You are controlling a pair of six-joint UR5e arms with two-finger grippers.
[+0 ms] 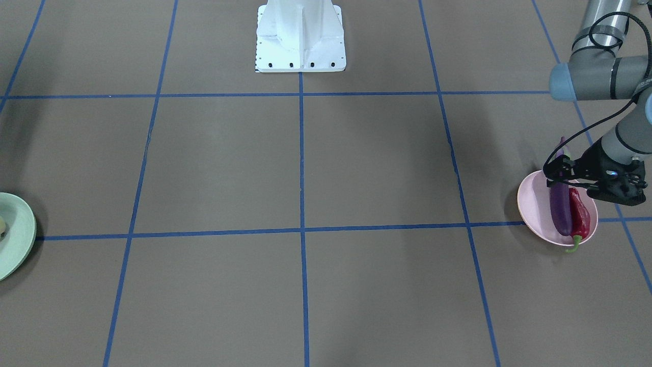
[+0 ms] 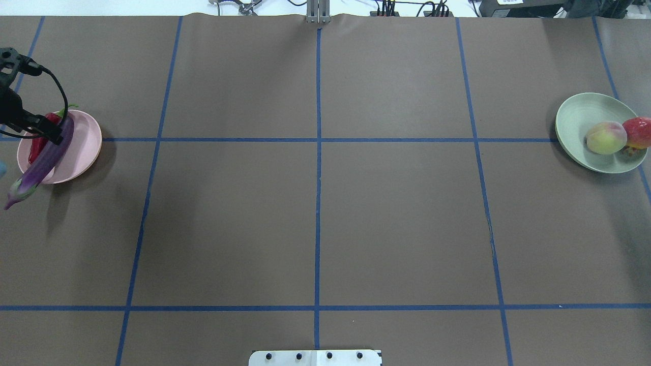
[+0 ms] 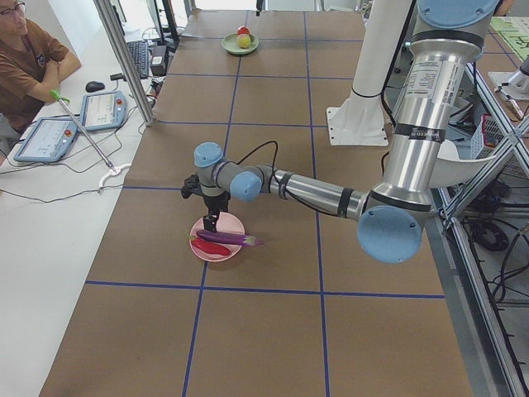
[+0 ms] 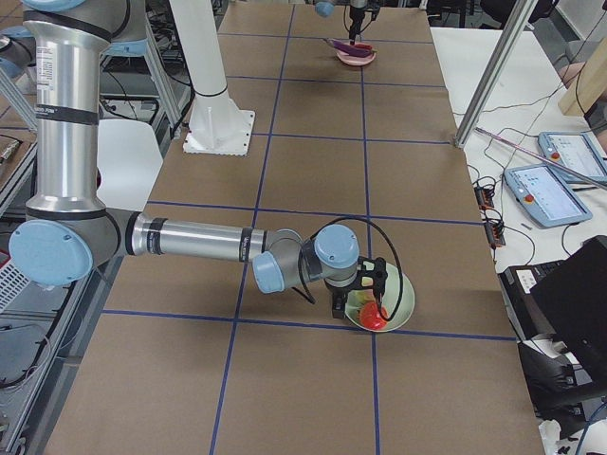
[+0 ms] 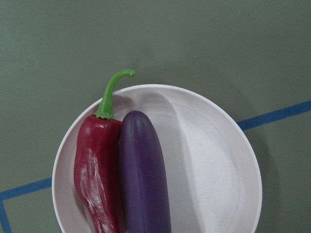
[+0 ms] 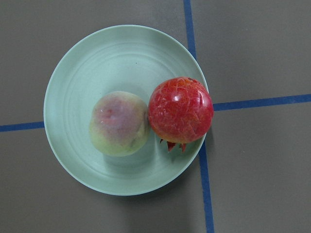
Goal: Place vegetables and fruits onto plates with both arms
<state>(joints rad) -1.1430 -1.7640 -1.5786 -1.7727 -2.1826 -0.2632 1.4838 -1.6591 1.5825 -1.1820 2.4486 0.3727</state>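
Observation:
The purple eggplant (image 1: 560,209) and the dark-red chili (image 1: 579,214) lie side by side on the pink plate (image 1: 535,204); the eggplant's stem end sticks out over the rim (image 2: 15,195). My left gripper (image 1: 550,176) hovers just above the eggplant's upper part with its fingers spread, holding nothing. The peach (image 2: 605,137) and the red pomegranate (image 2: 638,132) sit touching on the mint green plate (image 2: 577,122). My right gripper (image 4: 358,308) hangs just over that plate; it is open. Neither wrist view shows fingers.
The white pedestal base (image 1: 300,46) stands at the robot's edge of the brown, blue-taped table (image 2: 315,203). An operator (image 3: 25,66) sits beside tablets off the table's far side.

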